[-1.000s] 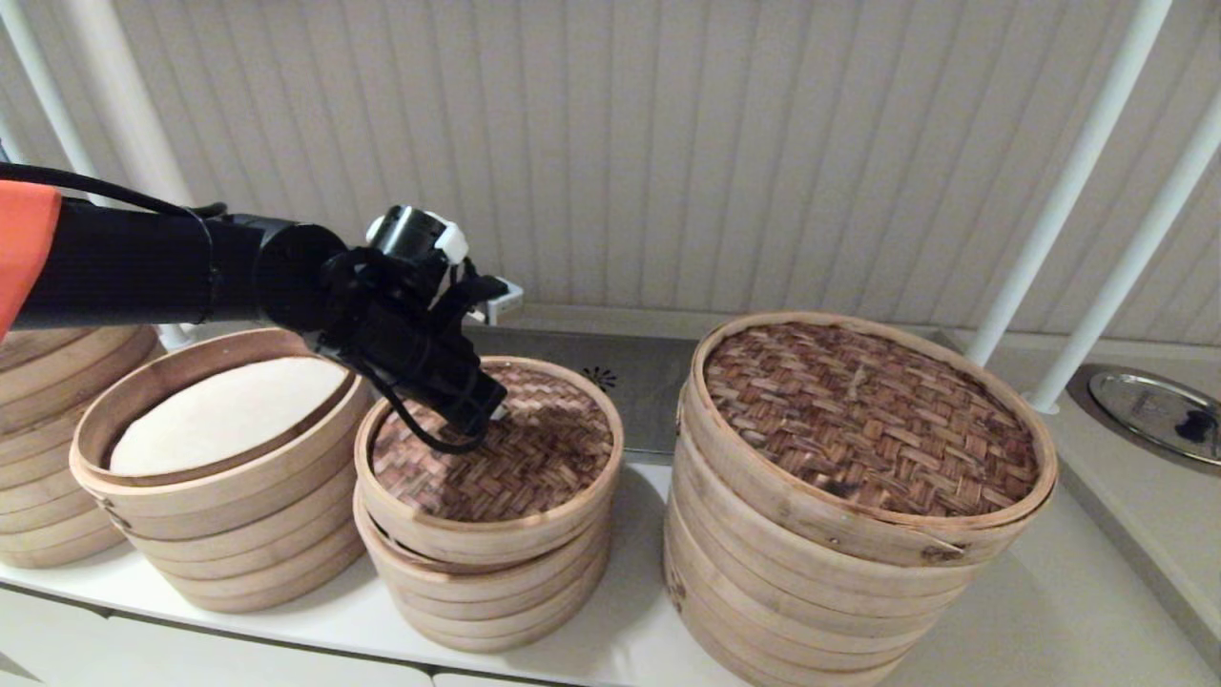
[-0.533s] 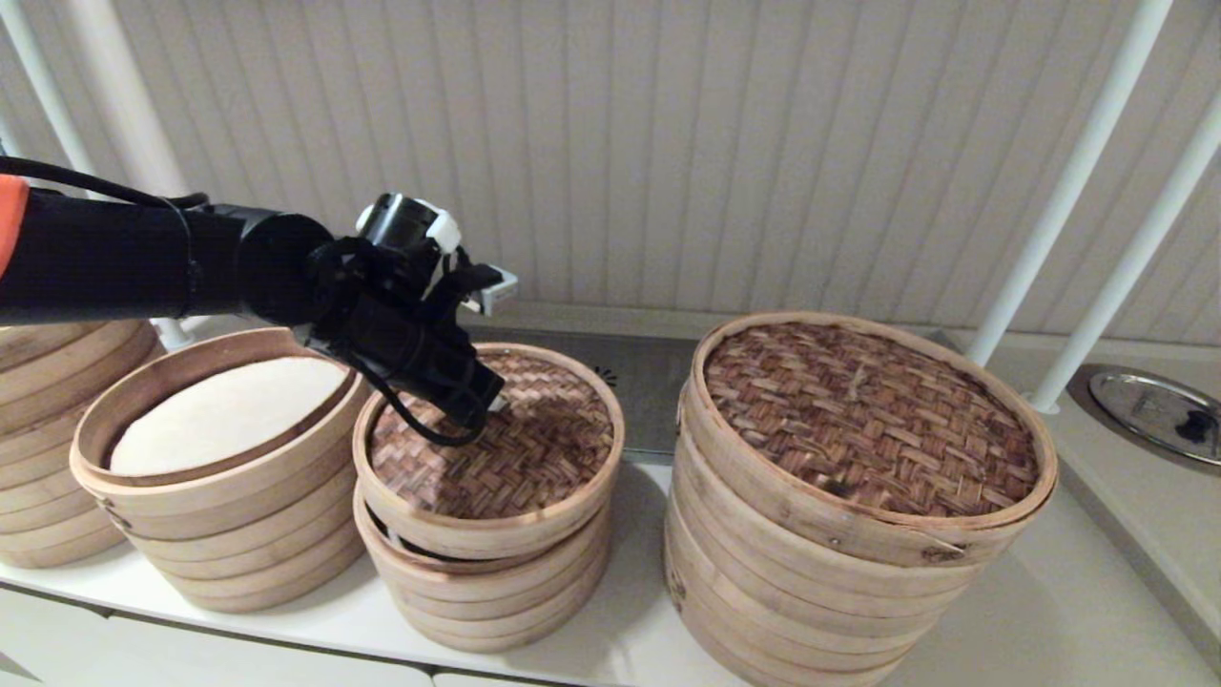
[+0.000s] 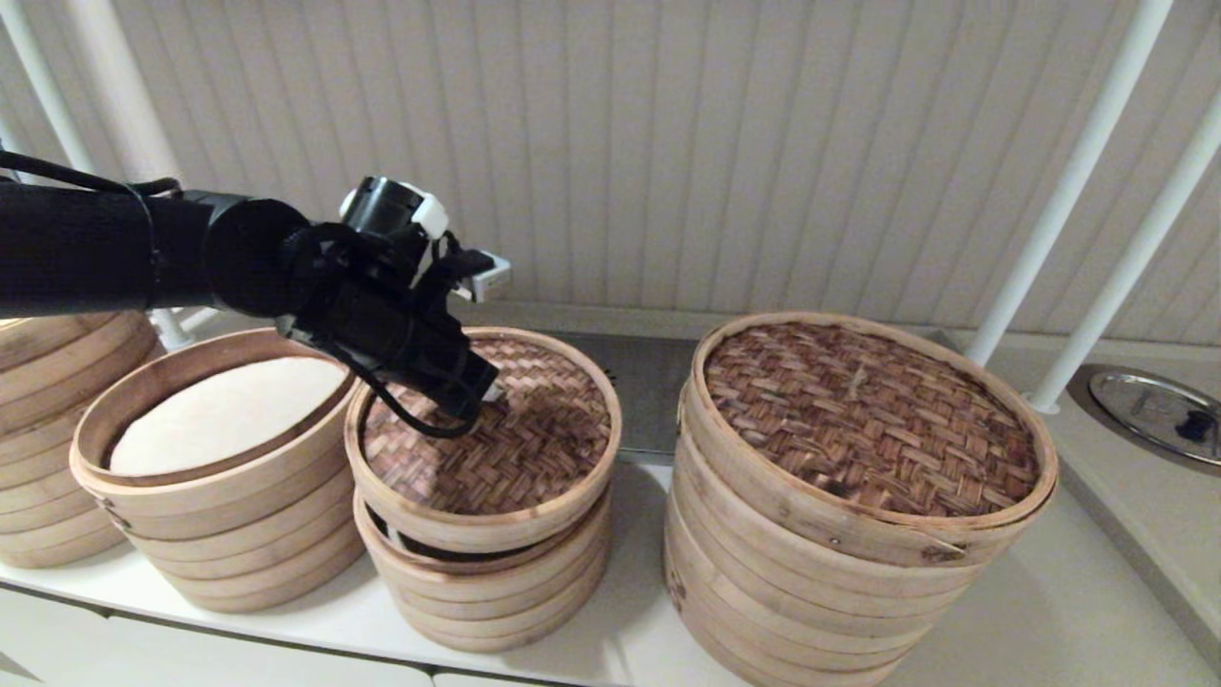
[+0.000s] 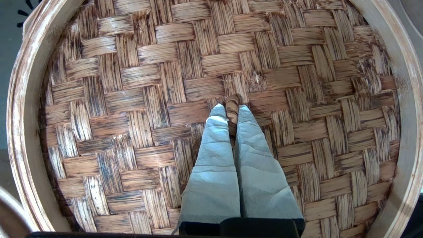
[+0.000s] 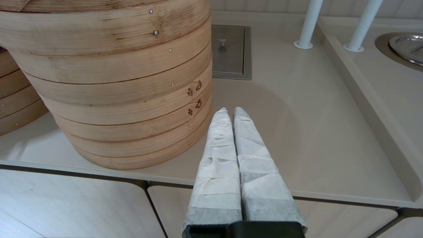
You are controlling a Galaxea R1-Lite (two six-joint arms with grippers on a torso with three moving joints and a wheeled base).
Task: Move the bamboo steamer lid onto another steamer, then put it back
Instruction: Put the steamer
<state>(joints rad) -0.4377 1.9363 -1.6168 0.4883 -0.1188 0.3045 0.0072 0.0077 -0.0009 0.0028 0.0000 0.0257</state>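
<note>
The bamboo steamer lid (image 3: 515,448), with a herringbone weave and a pale rim, hangs slightly tilted just above the short, narrow middle steamer stack (image 3: 486,592). A dark gap shows between them at the front. My left gripper (image 3: 482,396) is shut on the lid's small loop handle (image 4: 232,100), with the fingertips (image 4: 218,114) pinching it at the centre of the weave (image 4: 132,99). What lies inside the middle stack is hidden by the lid. My right gripper (image 5: 231,110) is shut and empty, low near the counter's front edge beside the widest stack (image 5: 115,82).
Left of the middle stack stands an open, slightly wider stack (image 3: 229,515) showing a white liner (image 3: 224,410). Another stack (image 3: 48,458) sits at the far left. The widest stack (image 3: 839,572) with its dark coarse lid is on the right. White poles (image 3: 1068,191) and a metal disc (image 3: 1154,410) lie beyond it.
My left gripper has risen with the lid in it. The lid has come off the middle stack, and the gap beneath it has widened.
</note>
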